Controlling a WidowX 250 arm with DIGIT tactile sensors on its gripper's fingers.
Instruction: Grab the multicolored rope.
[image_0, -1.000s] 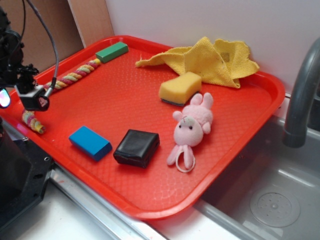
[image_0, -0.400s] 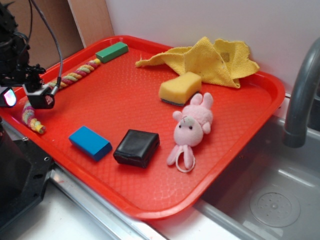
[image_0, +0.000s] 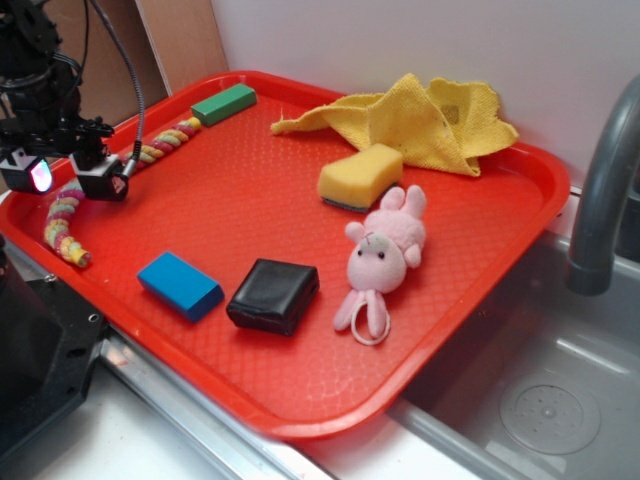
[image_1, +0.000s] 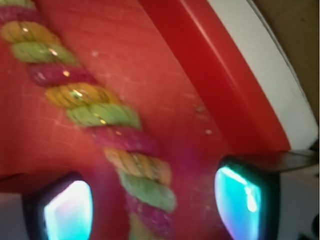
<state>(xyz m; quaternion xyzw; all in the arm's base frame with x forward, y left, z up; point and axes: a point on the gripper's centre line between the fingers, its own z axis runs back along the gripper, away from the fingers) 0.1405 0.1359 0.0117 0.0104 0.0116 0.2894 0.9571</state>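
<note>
The multicolored rope (image_0: 70, 210) lies along the red tray (image_0: 480, 270)'s nine-o'clock rim, running up toward the green block (image_0: 224, 103) at eleven; the gripper (image_0: 68, 172), spread wide, hides its middle; open tray floor lies rightward; only the wrist view shows rope (image_1: 117, 145) between the glowing fingertips (image_1: 67, 210), rim close by, blurred.

The gripper (image_0: 68, 175) is being carried down and toward the back of the red tray (image_0: 520, 215), and is now being held over the multicolored rope (image_0: 62, 222) nearer its middle. More of the rope's near end is being uncovered. The fingers (image_0: 102, 178) seem to be spread as wide apart as before.
</note>
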